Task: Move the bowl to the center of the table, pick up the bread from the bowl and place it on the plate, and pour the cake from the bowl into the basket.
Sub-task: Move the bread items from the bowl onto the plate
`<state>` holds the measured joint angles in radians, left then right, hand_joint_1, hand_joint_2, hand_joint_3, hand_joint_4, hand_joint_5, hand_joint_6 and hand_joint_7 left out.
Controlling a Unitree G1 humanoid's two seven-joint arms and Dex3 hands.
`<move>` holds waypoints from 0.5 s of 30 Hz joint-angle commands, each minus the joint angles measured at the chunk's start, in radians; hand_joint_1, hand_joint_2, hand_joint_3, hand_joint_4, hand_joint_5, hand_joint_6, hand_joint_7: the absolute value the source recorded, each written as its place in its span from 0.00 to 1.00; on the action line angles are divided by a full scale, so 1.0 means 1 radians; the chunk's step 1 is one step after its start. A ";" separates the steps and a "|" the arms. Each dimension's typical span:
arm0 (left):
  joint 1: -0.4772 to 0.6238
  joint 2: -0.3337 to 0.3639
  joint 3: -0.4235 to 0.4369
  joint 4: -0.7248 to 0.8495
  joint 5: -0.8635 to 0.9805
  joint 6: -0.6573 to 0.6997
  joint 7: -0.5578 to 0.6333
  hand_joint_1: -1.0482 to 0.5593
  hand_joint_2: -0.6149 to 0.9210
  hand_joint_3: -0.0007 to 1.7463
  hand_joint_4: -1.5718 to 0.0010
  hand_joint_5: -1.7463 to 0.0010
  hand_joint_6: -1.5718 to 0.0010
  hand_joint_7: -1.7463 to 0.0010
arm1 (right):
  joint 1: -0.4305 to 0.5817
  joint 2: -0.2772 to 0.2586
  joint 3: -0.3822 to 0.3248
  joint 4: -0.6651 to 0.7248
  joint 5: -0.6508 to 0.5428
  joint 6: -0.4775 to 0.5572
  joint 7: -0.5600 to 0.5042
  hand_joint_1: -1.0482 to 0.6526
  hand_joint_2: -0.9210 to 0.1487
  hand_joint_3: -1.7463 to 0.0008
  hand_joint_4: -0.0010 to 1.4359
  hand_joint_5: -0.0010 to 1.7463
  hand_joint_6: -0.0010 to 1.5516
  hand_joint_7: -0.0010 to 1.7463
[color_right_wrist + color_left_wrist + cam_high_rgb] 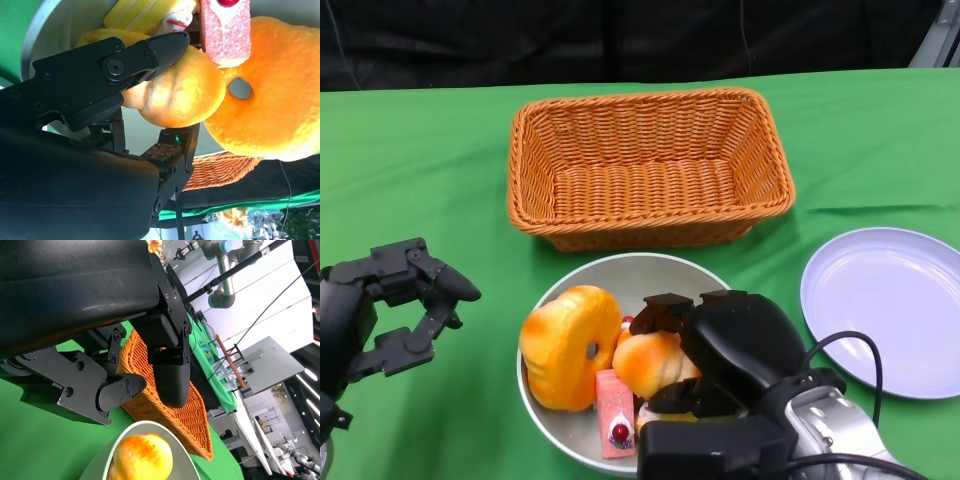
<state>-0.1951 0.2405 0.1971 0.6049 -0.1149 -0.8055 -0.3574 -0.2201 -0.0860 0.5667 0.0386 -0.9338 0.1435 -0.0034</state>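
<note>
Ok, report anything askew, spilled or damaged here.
Nothing stands out. The bowl sits upright holding its food, the basket and plate look intact, and the right hand grips the bread inside the bowl.

The black right hand [720, 345] covers the grey round bowl's [630, 270] near right side. The pale lavender plate [890, 310] runs off the head view's right edge.

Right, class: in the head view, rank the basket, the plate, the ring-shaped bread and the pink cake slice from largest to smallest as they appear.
1. Basket
2. Plate, partly cut off by the picture's edge
3. Ring-shaped bread
4. Pink cake slice
</note>
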 commanded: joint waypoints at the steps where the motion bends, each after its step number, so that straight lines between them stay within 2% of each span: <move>1: 0.002 0.015 0.000 -0.008 0.000 -0.007 0.013 0.66 0.82 0.48 0.47 0.15 0.44 0.40 | 0.019 -0.018 -0.016 -0.009 0.032 -0.009 0.002 0.44 0.00 0.96 0.39 0.85 0.45 0.58; 3: 0.001 0.016 -0.001 -0.006 -0.002 -0.008 0.009 0.66 0.82 0.49 0.47 0.15 0.44 0.40 | 0.023 -0.021 -0.024 -0.020 0.051 -0.013 0.009 0.45 0.00 0.96 0.41 0.84 0.52 0.43; 6: -0.001 0.013 -0.004 -0.004 -0.006 -0.011 0.006 0.66 0.81 0.50 0.47 0.15 0.44 0.40 | 0.033 -0.022 -0.038 -0.056 0.085 -0.011 0.025 0.46 0.00 0.97 0.43 0.81 0.60 0.26; 8: -0.001 0.014 -0.005 -0.003 -0.003 -0.013 0.008 0.66 0.81 0.50 0.47 0.15 0.44 0.40 | 0.041 -0.024 -0.049 -0.084 0.111 -0.017 0.032 0.46 0.00 0.96 0.46 0.77 0.64 0.19; 15: 0.000 0.016 -0.008 -0.002 -0.003 -0.015 0.011 0.67 0.81 0.50 0.47 0.16 0.45 0.39 | 0.074 -0.016 -0.098 -0.166 0.219 -0.044 0.036 0.49 0.00 0.96 0.48 0.79 0.67 0.17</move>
<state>-0.1952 0.2404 0.1855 0.6059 -0.1155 -0.8175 -0.3576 -0.1567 -0.1006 0.4903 -0.1019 -0.7409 0.1135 0.0313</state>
